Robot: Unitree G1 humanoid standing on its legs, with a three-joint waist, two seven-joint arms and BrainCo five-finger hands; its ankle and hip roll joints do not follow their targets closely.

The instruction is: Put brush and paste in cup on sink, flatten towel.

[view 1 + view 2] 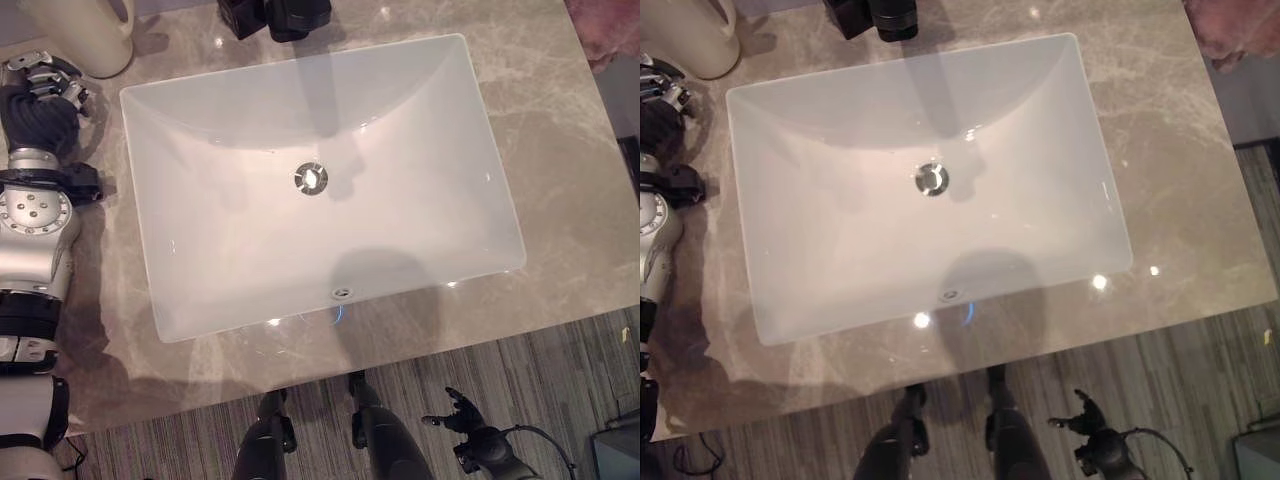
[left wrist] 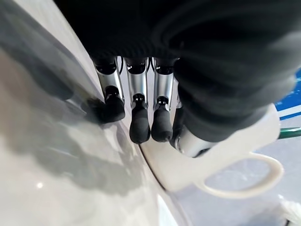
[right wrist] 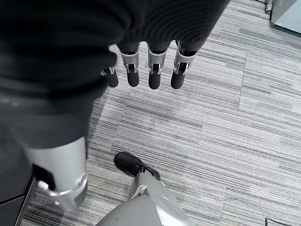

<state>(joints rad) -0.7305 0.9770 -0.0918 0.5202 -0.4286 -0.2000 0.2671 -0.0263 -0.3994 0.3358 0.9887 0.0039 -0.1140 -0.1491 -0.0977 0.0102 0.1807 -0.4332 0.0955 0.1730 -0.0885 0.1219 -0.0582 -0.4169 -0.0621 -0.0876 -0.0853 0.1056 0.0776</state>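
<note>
The left robot hand [image 1: 42, 95] rests low over the marble desk [image 1: 560, 200], fingers [image 2: 140, 123] relaxed and holding nothing. Just ahead of its fingertips stands the cream cup [image 1: 85, 35] with its looped handle, upright on the desk. To that hand's right lies the white sink [image 1: 230, 260]. The right robot hand [image 1: 462, 412] hangs down beside the desk, over the grey striped carpet [image 3: 235, 141], fingers loose and open, nothing held.
</note>
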